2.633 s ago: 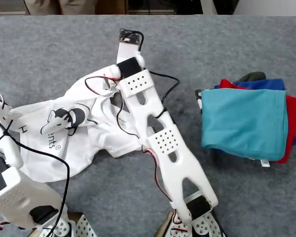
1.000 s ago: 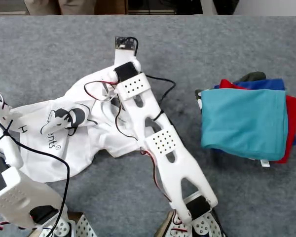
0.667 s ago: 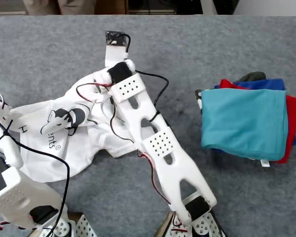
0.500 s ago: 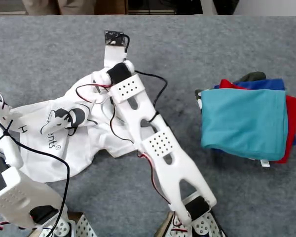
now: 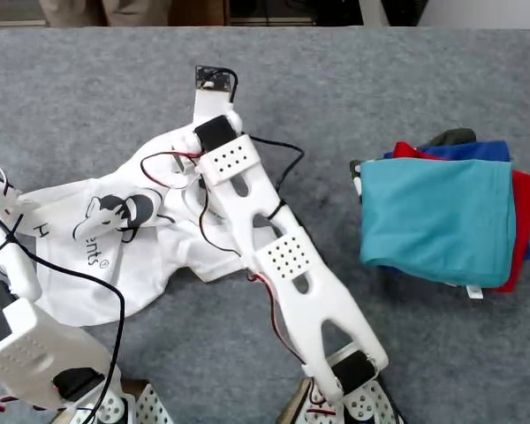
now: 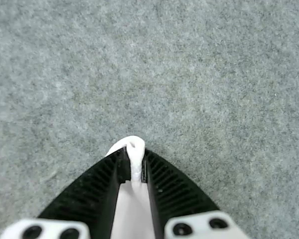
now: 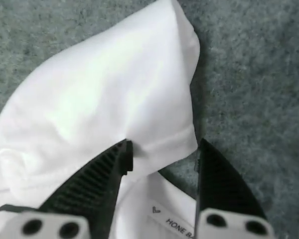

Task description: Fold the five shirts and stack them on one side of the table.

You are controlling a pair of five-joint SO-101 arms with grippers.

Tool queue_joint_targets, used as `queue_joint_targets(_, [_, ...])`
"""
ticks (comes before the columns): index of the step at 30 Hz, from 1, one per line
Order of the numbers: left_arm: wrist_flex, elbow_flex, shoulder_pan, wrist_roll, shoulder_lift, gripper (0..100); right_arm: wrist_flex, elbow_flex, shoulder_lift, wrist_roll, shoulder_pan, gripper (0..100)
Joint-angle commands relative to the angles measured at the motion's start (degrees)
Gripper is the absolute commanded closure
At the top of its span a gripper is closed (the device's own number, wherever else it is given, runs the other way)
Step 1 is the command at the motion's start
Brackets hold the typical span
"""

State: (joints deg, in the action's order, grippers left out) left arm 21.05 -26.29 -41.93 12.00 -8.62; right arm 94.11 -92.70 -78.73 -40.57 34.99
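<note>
Here's the grey table [image 5: 406, 88], and the big story on it is the white shirt [image 5: 159, 238], lying rumpled and open across the left half with its printed front up, sleeves and hem bunched, nothing like a neat rectangle yet. Over on the right side sits the stack [image 5: 442, 265], well apart from the loose shirt: a teal shirt [image 5: 433, 212] squared off on top, a blue one [image 5: 477, 150] and a red one [image 5: 523, 212] showing at the edges under it, and a dark one [image 5: 450, 136] just peeking out at the far edge. That reads as four folded and piled, so by my count the white shirt is the fifth and last, and it has all its folding to come, plus the trip over to the pile. Now the arms: the right arm [image 5: 283, 252] stretches long across the white shirt toward its far edge, and its right gripper [image 7: 162, 149] stands spread wide, one finger on either side of a hemmed corner of the cloth, not pinching it. The left arm [image 5: 18, 336] sits at the near left corner of the table, and the left gripper [image 6: 133, 155] is clamped tight on a thin fold of white cloth, which I take to be the near-left edge of that same shirt, held just above the grey felt
</note>
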Motion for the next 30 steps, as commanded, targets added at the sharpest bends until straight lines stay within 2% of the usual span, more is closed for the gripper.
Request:
queue_joint_targets(1, [0.35, 2.29, -0.44, -0.18, 0.4, 98, 0.26, -0.48, -0.48, -0.97, -1.1, 78.2])
queue_joint_targets(10, [0.35, 2.2, -0.44, -0.18, 0.4, 98, 0.26, -0.48, -0.92, -1.05, -1.19, 78.6])
queue_joint_targets(12, [0.35, 2.2, -0.44, -0.18, 0.4, 98, 0.26, -0.48, -0.92, -1.05, -1.54, 82.6])
queue_joint_targets(16, [0.35, 2.2, -0.53, -0.18, 0.4, 98, 0.26, -0.48, -0.92, -0.7, -2.24, 98.8])
queue_joint_targets(17, [0.35, 2.2, -0.53, -0.18, 0.4, 98, 0.35, -0.48, -0.92, -0.53, -2.33, 99.5])
queue_joint_targets(25, [0.35, 2.2, -0.53, -0.18, 0.4, 98, 4.84, -1.01, -0.75, -0.53, -2.51, 94.5])
queue_joint_targets(30, [0.35, 2.2, -0.53, -0.18, 0.4, 98, 7.56, -3.03, -0.75, -1.05, -3.65, 78.0])
